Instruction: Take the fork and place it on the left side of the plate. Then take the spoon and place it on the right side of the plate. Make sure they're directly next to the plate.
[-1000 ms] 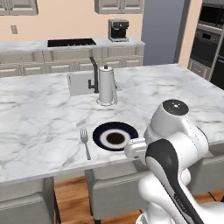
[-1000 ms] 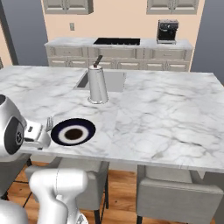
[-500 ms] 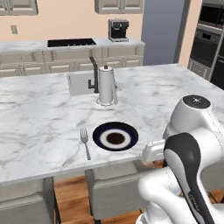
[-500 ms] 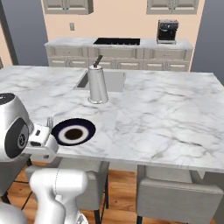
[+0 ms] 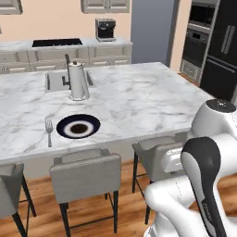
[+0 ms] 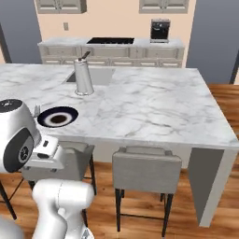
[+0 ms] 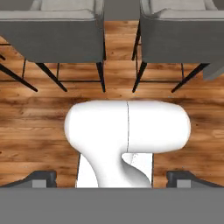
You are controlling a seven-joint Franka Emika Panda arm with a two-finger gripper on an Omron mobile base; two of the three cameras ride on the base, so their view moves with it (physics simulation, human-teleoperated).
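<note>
The plate [image 5: 77,127] with its navy rim lies near the front edge of the marble island [image 5: 139,97]. Directly left of it lies the silver fork [image 5: 49,132], tines pointing away. From the right base view the plate [image 6: 58,116] sits just past my arm, and the fork [image 6: 36,110] peeks out at the arm's edge. The spoon is out of view. My gripper [image 7: 113,178] hangs low in front of the island, pointing down at the wooden floor. Its fingertips [image 7: 41,177] stand wide apart, open, with nothing between them.
A tall silver jug [image 5: 77,82] stands by the sink behind the plate. Grey stools [image 5: 85,171] [image 5: 159,155] line the island's front, and their seats [image 7: 52,24] show above the floor. Dark ovens [image 5: 217,46] stand at the far right.
The whole picture has shifted: the base has backed off and moved right, so the island sits farther away. The arm has dropped from the counter edge to below it.
</note>
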